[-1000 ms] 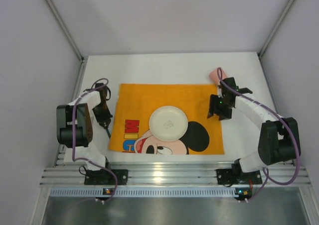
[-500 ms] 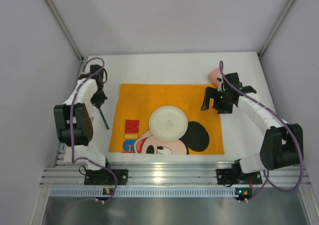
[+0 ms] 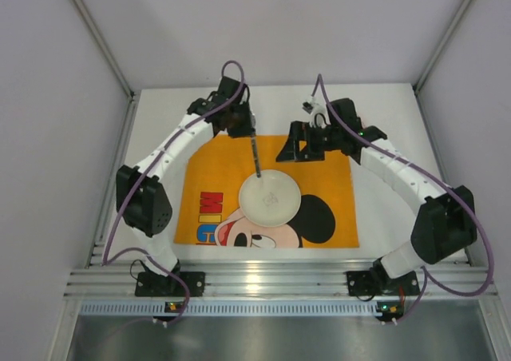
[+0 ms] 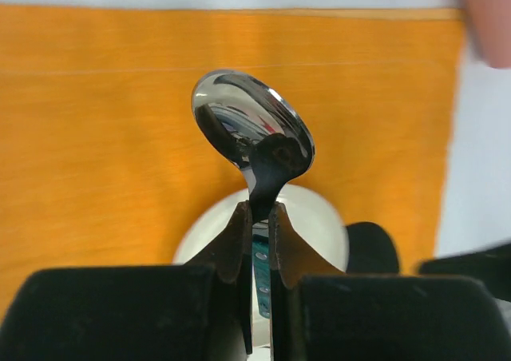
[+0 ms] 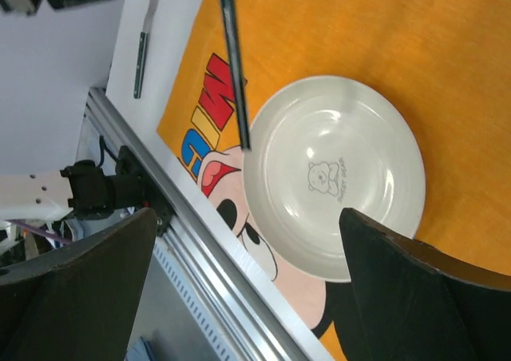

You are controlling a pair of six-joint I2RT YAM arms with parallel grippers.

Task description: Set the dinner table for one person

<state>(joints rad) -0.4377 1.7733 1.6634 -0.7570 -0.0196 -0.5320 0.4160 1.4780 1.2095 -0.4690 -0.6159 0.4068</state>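
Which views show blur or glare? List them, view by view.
Left wrist: spoon bowl sharp, mirror-bright with reflections; orange mat behind it soft. Right wrist: plate crisp, own fingers dark and blurred at the bottom corners. Top external: even light, bright glare on the aluminium rail.

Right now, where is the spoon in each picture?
Top view: the spoon is in the middle, over the orange mat, with its tip at the far edge of the white plate.
Left wrist view: the spoon is dead centre, shiny bowl up, with the white plate behind it.
Right wrist view: the spoon is a thin dark bar at the top, slanting to the white plate.
Shared landmark: the white plate.
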